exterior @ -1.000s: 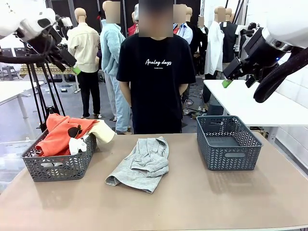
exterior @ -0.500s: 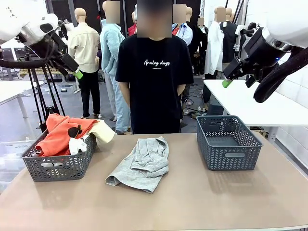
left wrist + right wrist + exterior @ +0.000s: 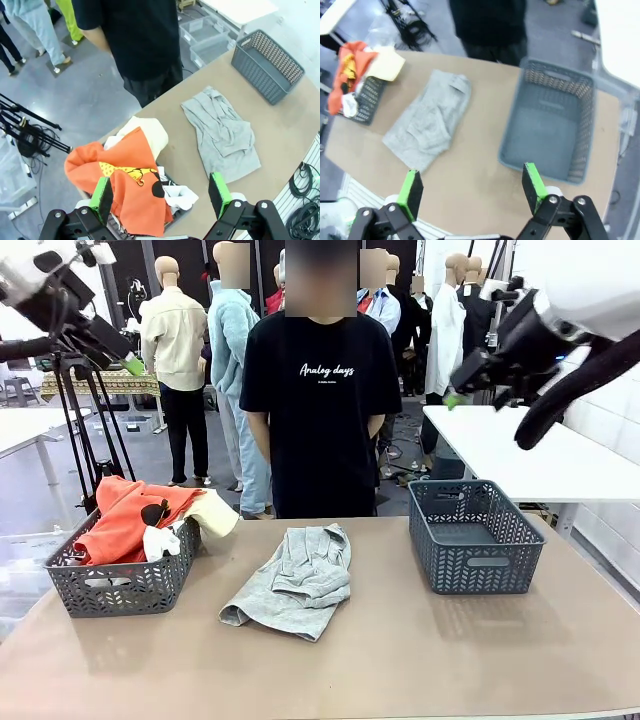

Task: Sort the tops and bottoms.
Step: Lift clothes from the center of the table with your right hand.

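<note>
Tops: all three sit in the left basket [image 3: 120, 592] at the table's [image 3: 420, 660] left side. The orange-red top [image 3: 120, 522] is heaped highest, the cream top [image 3: 213, 510] hangs over the right rim and the white tee [image 3: 160, 542] is tucked between them.

Front view: a grey garment [image 3: 300, 578] lies crumpled flat mid-table, apart from both baskets. The right basket [image 3: 475, 562] holds nothing visible. A person [image 3: 320, 410] stands at the far edge in a black tee. Left tool [image 3: 122, 353] is high up on the far left and right tool [image 3: 475, 390] high up on the right. Neither touches anything.

Left wrist view: left tool [image 3: 160, 195] has its jaws spread wide with nothing between them. It hangs above the left basket, and the orange-red top's yellow patch is visible. The grey garment is to the right on the table and the right basket is at the far corner.

Right wrist view: right tool [image 3: 472, 189] is also released, green pads well apart, holding nothing. It is high over the table's near edge, looking down between the grey garment and the right basket. The left basket with the tops is at upper left.
</note>
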You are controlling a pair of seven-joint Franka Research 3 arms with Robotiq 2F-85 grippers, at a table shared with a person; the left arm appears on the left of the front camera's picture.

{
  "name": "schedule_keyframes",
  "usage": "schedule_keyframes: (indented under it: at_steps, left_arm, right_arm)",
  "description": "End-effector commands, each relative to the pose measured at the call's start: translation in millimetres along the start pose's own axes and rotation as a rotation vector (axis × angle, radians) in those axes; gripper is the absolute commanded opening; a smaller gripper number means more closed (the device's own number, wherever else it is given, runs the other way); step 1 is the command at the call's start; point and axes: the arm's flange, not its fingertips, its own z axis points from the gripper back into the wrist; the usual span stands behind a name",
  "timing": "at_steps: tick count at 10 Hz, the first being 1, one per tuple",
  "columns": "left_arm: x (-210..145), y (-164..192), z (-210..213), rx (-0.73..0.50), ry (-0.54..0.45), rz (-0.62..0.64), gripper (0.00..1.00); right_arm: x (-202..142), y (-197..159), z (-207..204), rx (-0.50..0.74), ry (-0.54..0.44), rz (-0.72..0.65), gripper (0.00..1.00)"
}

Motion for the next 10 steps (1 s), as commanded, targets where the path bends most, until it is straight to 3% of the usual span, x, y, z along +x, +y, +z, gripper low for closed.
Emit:
schedule_keyframes:
  at_steps: [1, 2, 3, 4, 5, 7, 9, 10]
  left_arm:
    - [-2, -12, -5, -0.043, -0.064, -0.037, 1.00]
    - [0, 0, 0, 0.000, 0.000, 0.000, 1.00]
    - [0, 0, 0, 0.000, 0.000, 0.000, 1.00]
    - [0, 0, 0, 0.000, 0.000, 0.000, 1.00]
    - [0, 0, 0, 0.000, 0.000, 0.000, 1.00]
    - [0, 0, 0, 0.000, 0.000, 0.000, 1.00]
    - [0, 0, 0, 0.000, 0.000, 0.000, 1.00]
    - [0, 0, 0, 0.000, 0.000, 0.000, 1.00]
  right_arm:
    - [23, 10, -92, 0.203, 0.007, 0.024, 1.00]
    - [29, 26, -130, 0.236, 0.056, 0.044, 1.00]
    - [31, 42, -154, 0.247, 0.112, 0.069, 1.00]
    - [31, 49, -154, 0.165, 0.227, 0.115, 1.00]
    - [7, 49, -139, 0.194, 0.068, 0.030, 1.00]
    - [7, 49, -139, 0.194, 0.068, 0.030, 1.00]
    - [14, 63, -181, 0.189, 0.169, 0.048, 1.00]
    - [20, 80, -212, 0.163, 0.176, 0.025, 1.00]
